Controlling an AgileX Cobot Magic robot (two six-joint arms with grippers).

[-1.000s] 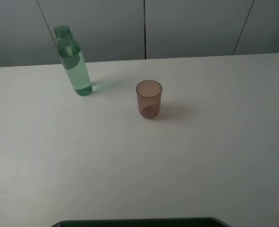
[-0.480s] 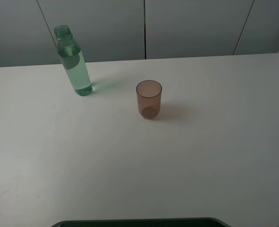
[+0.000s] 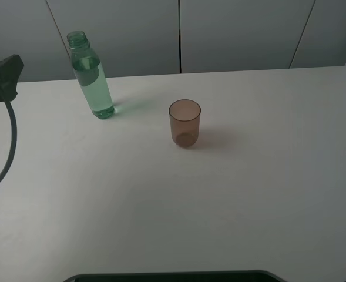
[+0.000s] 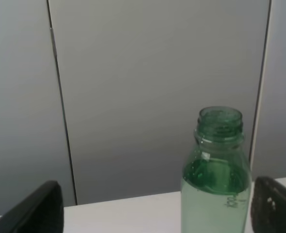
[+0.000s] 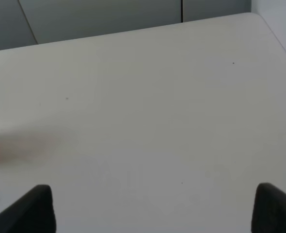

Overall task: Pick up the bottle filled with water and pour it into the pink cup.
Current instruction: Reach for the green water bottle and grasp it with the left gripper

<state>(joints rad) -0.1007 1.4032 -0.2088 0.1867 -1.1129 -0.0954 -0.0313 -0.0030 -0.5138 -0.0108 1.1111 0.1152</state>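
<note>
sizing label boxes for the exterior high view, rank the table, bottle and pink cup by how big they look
1. table: fills most of the view
2. bottle: clearly taller than the cup
3. pink cup: smallest, though nearer the camera

My left gripper [image 4: 155, 213] stands wide open. Its two dark fingertips [image 4: 38, 211] sit far apart with nothing clamped between them, and it is held about level. In the high view only a dark part of my left arm [image 3: 3, 69] shows at the left edge, with a black cable [image 3: 10, 135] looping down from it. My right gripper [image 5: 152, 208] is spread wide too. Its fingertips [image 5: 274, 206] are well apart, tilted downward, and it grips nothing.
</note>
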